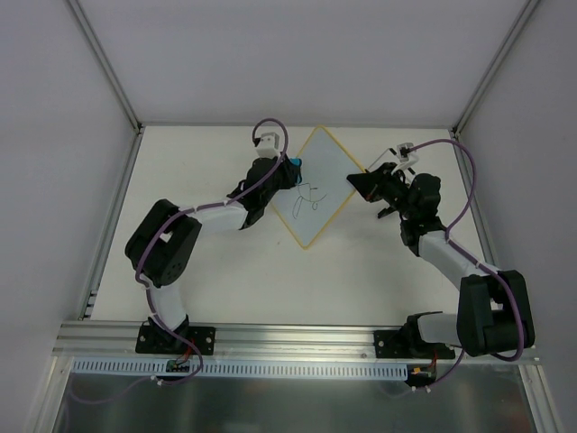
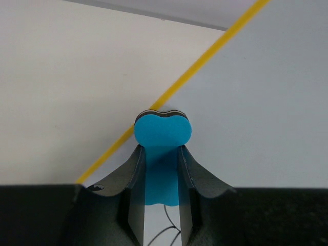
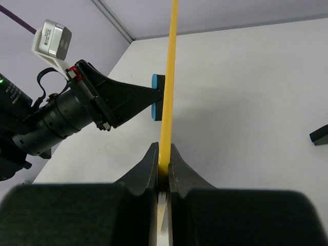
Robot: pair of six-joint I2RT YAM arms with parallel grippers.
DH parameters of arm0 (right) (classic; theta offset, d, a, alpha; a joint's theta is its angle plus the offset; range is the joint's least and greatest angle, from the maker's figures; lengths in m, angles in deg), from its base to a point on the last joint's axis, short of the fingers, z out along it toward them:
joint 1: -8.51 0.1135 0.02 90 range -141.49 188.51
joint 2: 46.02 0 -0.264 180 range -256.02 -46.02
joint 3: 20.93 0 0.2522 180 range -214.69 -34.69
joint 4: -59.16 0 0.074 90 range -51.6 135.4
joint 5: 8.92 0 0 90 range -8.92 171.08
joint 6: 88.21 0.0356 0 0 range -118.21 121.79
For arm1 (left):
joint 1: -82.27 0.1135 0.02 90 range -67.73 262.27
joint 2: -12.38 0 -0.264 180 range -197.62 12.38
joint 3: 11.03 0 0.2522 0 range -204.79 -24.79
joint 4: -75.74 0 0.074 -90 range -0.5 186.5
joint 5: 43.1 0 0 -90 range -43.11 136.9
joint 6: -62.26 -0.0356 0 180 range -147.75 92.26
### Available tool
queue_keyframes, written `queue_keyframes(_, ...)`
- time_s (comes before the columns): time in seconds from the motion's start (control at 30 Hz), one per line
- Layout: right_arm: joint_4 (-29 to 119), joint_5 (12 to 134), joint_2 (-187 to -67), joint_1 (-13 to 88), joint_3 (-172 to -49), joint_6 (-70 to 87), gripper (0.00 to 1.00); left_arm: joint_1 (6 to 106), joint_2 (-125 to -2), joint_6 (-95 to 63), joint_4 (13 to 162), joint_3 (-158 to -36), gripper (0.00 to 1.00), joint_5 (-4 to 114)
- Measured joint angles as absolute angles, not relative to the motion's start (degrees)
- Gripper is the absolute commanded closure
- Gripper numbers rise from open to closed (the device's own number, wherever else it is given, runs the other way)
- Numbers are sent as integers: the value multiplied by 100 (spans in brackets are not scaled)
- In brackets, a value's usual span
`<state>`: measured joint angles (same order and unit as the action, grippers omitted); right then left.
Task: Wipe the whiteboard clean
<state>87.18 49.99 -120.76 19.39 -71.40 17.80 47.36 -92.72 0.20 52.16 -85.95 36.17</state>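
Your right hand (image 3: 163,154) is pinching the whiteboard (image 1: 315,194) by its yellow rim, and the board is running straight ahead from its fingers. Your left hand (image 2: 161,171) is clamping a blue eraser (image 2: 162,133) at its fingertips, touching the board's face just beside the rim.

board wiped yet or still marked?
Still marked. The top view shows a black scribble on the whiteboard. The left gripper holds the blue eraser by the rim, off the scribble.

whiteboard (image 1: 325,176): yellow-rimmed, turned diamond-wise, black scribble (image 1: 311,197) on white face
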Motion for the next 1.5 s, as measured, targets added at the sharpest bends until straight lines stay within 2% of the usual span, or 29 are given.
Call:
queue_keyframes(0.4, 8718, 5220, -12069, 1849, -7140, 1778, 100, 3311, -9119, 232, 4652, -8346, 100, 3115)
queue_keyframes(0.6, 8740, 5217, -12069, 1849, -7140, 1778, 100, 3168, -9104, 525, 4468, -8222, 100, 2881)
queue_keyframes(1.17, 8843, 5108, -12069, 1853, -7140, 1688, 100, 4764, -9565, 1729, 4532, -7752, 100, 3335)
queue_keyframes(1.5, 8932, 5012, -12069, 1884, -7140, 1605, 100, 5162, -9725, 1978, 5037, -7758, 100, 3443)
